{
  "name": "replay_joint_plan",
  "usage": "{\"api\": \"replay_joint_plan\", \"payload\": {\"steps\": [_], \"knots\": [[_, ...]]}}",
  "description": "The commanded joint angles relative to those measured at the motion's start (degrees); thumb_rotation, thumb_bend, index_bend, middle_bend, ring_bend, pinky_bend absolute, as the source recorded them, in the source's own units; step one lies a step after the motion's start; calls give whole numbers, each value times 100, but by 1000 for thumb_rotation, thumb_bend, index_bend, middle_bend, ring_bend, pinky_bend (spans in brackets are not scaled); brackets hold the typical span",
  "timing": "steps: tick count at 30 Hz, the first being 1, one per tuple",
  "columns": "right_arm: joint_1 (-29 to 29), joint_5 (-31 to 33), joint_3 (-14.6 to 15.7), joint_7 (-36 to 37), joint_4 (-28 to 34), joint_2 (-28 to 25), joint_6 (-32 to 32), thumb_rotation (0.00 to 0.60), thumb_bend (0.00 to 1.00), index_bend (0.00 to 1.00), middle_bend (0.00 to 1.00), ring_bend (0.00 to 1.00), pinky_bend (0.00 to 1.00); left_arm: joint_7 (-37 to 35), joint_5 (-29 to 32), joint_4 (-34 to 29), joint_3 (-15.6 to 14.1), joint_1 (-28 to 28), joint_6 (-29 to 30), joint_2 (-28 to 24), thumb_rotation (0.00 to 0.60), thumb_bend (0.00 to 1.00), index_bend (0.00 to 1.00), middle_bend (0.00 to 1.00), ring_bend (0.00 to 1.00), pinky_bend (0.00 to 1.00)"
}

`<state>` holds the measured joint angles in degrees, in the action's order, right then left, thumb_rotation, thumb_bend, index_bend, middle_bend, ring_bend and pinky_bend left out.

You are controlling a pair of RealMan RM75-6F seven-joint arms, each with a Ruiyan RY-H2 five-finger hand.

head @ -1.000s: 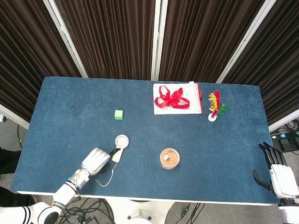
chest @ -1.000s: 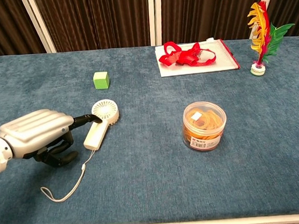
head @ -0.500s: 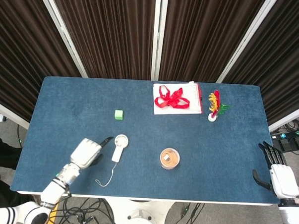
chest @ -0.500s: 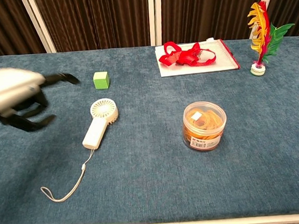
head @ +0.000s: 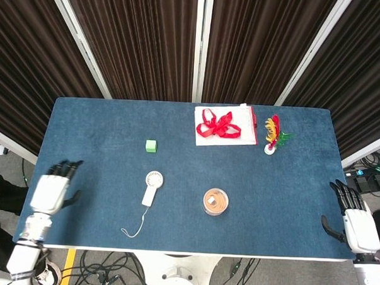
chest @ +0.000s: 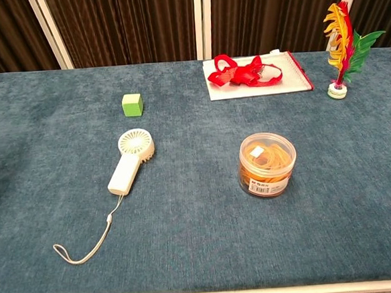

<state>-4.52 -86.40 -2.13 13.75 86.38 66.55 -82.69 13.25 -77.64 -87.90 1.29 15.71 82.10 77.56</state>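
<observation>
Fan (head: 151, 185) lies flat on the blue worktop (head: 89, 132), left of the middle, its round head pointing away toward the green cube (head: 151, 146) and its cord (head: 134, 225) trailing toward the near edge in a loop. A second ago the left robot hand (head: 50, 192) had a fingertip on the fan's handle; since then it has lifted off and swung out to the far left edge of the worktop, where it now hangs with fingers spread and nothing in them, well apart from the fan. The chest view no longer shows it at all. The fan itself looks to have barely shifted, so I'd judge the touch ended without a pick-up and the fan has been left where it lay. The right robot hand (head: 355, 227) sits at the right edge as before, fingers apart and empty. A clear tub of rubber bands (head: 215, 201) stands to the right of the fan, and further back are a red ribbon (head: 217, 123) on a white pad (head: 240, 137) and a feathered shuttlecock (head: 272, 135).
</observation>
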Motion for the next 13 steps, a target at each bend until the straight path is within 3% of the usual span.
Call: {"api": "replay_joint_plan", "payload": {"steps": [1,13], "knots": [[21,46,-10,-68,-24,48,-5,600,327,0,0,0,0,-589,185,307,105,-343,181,-272,600,152,132,109,25,119],[38,15,18,-461,124,24,-17,600,328,0,0,0,0,-993,69,461,-48,-731,207,-431,600,95,132,109,25,120]]}}
